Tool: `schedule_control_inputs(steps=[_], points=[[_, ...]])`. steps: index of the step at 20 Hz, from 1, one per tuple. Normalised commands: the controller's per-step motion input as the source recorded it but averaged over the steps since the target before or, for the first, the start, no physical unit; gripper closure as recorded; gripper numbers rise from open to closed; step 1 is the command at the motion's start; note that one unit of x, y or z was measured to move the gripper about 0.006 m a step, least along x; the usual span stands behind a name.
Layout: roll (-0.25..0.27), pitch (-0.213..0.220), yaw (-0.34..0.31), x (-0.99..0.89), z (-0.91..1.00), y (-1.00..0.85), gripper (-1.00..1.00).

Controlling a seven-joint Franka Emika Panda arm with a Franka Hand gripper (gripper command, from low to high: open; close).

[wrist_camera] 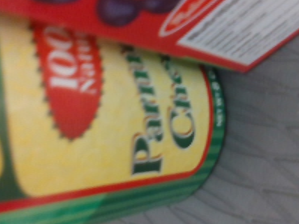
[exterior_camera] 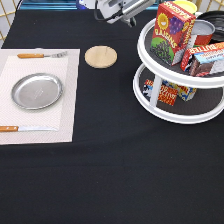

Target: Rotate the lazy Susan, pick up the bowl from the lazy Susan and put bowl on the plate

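While gripper (exterior_camera: 122, 11) hovers at table's top edge, claw state unclear | bowl (exterior_camera: 216, 20) on lazy Susan (exterior_camera: 175, 107): likely stiff, slippery; take by rim | plate (exterior_camera: 37, 91) bare

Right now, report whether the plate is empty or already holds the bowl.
Empty: the plate on the placemat shows bare metal. The gripper is by the lazy Susan.

Lazy Susan (exterior_camera: 172, 102) is sitting at exterior view's right, boxes (exterior_camera: 172, 32) standing on its upper tier. Plate (exterior_camera: 37, 91) is lying on a placemat (exterior_camera: 67, 100) at left, between fork (exterior_camera: 42, 55) above and knife (exterior_camera: 27, 129) below. Wooden disc (exterior_camera: 100, 56) is resting between mat and turntable.
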Motion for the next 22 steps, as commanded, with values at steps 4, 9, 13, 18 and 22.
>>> schedule_control_inputs(steps=[4,9,13,18,22], points=[[0.059,0.002,-0.038,0.39,-0.18,0.01,-1.0],[0.005,0.033,-0.016,0.24,-0.31,0.05,-1.0],[0.033,0.0,-0.002,-0.04,-0.32,-0.02,-1.0],[0.016,0.017,0.0,0.2,-0.11,0.0,-1.0],[0.031,0.002,0.003,0.36,-0.07,-0.07,-1.0]])
